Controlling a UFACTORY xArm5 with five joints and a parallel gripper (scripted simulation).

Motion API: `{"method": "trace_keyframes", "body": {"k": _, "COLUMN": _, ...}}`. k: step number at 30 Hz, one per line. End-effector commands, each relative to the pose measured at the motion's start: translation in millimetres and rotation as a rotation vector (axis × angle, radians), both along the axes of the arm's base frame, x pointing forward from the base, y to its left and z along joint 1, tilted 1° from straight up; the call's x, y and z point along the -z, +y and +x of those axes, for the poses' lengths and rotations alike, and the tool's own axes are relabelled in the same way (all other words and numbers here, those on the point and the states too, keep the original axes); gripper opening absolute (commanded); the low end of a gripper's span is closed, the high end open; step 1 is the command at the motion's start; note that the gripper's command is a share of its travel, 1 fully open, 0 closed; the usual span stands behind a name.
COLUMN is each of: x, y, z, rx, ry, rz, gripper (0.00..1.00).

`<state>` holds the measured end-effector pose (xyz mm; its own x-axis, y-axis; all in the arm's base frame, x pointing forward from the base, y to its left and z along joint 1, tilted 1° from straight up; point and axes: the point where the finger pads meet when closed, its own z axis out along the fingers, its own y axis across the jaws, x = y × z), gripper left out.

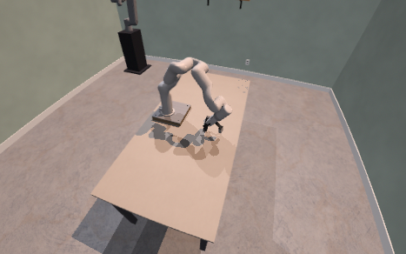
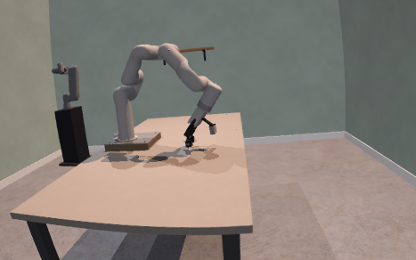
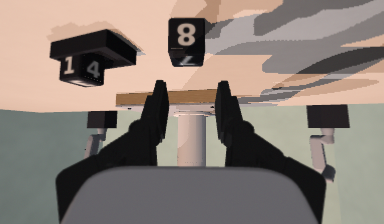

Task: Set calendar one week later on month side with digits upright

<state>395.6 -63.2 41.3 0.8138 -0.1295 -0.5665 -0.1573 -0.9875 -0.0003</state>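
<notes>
The gripper (image 1: 213,127) (image 2: 199,135) (image 3: 192,93) stands half open and empty, tilted over the table (image 1: 169,174) (image 2: 155,191) (image 3: 18,65). One cube (image 3: 186,42), its 8 upright, lies apart from the tray (image 3: 93,49), probably set out for turning; the other cube (image 3: 82,71) is at the tray.

You face a room with green walls (image 1: 290,39) (image 2: 289,67) and a mottled floor (image 1: 308,174) (image 2: 280,200).

Around you, pale skirting (image 1: 273,76) (image 2: 289,138) edges the floor; your pale tabletop (image 1: 169,187) (image 2: 155,191) stands on dark legs, marked by overlapping shadows, and a wooden shelf (image 2: 199,49) hangs on the far wall.
</notes>
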Motion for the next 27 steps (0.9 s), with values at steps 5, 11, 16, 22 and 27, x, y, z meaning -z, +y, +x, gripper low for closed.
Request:
{"method": "trace_keyframes", "body": {"k": 5, "x": 15.0, "y": 0, "z": 2, "rx": -0.001, "ry": -0.004, "rz": -0.001, "gripper": 0.47}}
{"method": "trace_keyframes", "body": {"k": 11, "x": 26.2, "y": 1, "z": 2, "rx": -0.003, "ry": -0.004, "rz": -0.001, "gripper": 0.47}}
{"method": "trace_keyframes", "body": {"k": 16, "x": 33.6, "y": 1, "z": 2, "rx": -0.004, "ry": -0.004, "rz": -0.001, "gripper": 0.47}}
{"method": "trace_keyframes", "body": {"k": 22, "x": 37.8, "y": 2, "z": 2, "rx": -0.004, "ry": -0.004, "rz": -0.001, "gripper": 0.47}}
{"method": "trace_keyframes", "body": {"k": 27, "x": 41.0, "y": 2, "z": 2, "rx": -0.005, "ry": -0.004, "rz": -0.001, "gripper": 0.47}}
